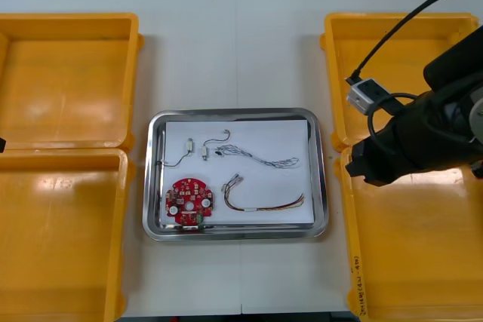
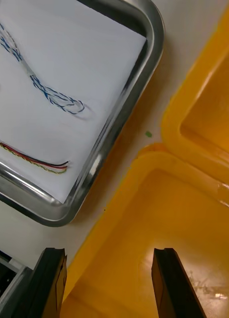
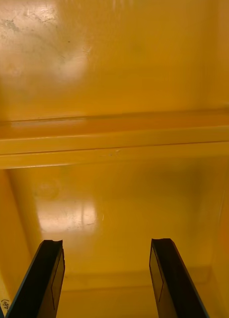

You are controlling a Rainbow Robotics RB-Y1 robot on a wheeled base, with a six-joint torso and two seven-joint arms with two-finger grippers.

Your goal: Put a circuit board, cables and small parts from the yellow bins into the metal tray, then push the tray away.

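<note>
First, nearest the robot: near left bin (image 1: pixel 60 239) and near right bin (image 1: pixel 423 262) flank the bench (image 1: pixel 234 277) at its front edge. Left end effector (image 3: pixel 107 280) hangs over a yellow bin floor, fingers (image 3: pixel 47 278) wide apart, gripping nothing. Just beyond them runs the double rim where two bins meet. Right arm (image 1: pixel 423 133) reaches in from the right side, crossing the seam between the right-hand bins. Right end effector (image 2: pixel 110 285) sits low over the near right bin's far inner corner, beside the tray's right wall. Its fingers (image 2: pixel 166 283) are spread wide and empty, one over the bin floor, the other over the bin's rim. Metal tray (image 1: pixel 151 186) lies mid-bench between the bin pairs, apart from all four, white inside. Within it, closest to the robot: round red circuit board (image 1: pixel 189 201) flat in the near left corner, and red and yellow cable (image 1: pixel 260 203) beside it toward the right, curved. Farther in, blue and white cable (image 1: pixel 264 158) stretches across the tray's right half, its looped end close to the right wall. Small metal parts (image 1: pixel 191 143) lie left of that, just beyond the board, thin leads trailing. Behind, far left bin (image 1: pixel 68 81) and far right bin (image 1: pixel 377 65) line the bench's back edge.
</note>
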